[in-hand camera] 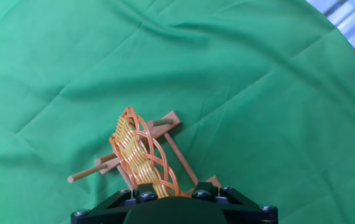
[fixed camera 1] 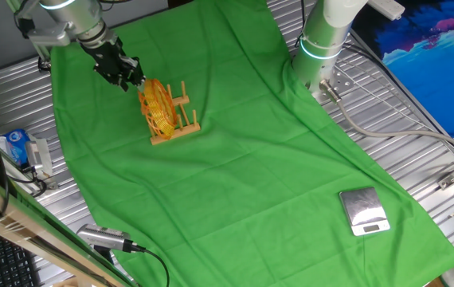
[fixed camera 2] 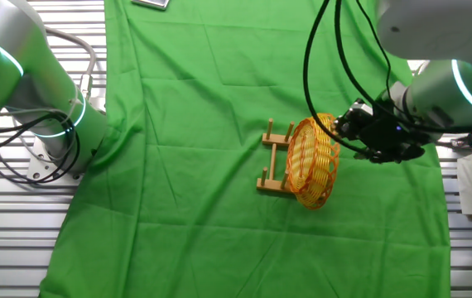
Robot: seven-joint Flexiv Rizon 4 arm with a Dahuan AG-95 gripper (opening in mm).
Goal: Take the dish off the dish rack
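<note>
A green cloth covers the desk, and on it the dish stands on edge among the pegs of the dish rack — still seated, so the lift is not yet done. The gripper is at the dish's upper rim, but whether its fingers have closed on it I cannot tell — the grip looks near, with the pull clear left to do.

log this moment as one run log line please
gripper: at dish rim, grasp unclear | dish: upright in dish rack | cloth: green
</note>
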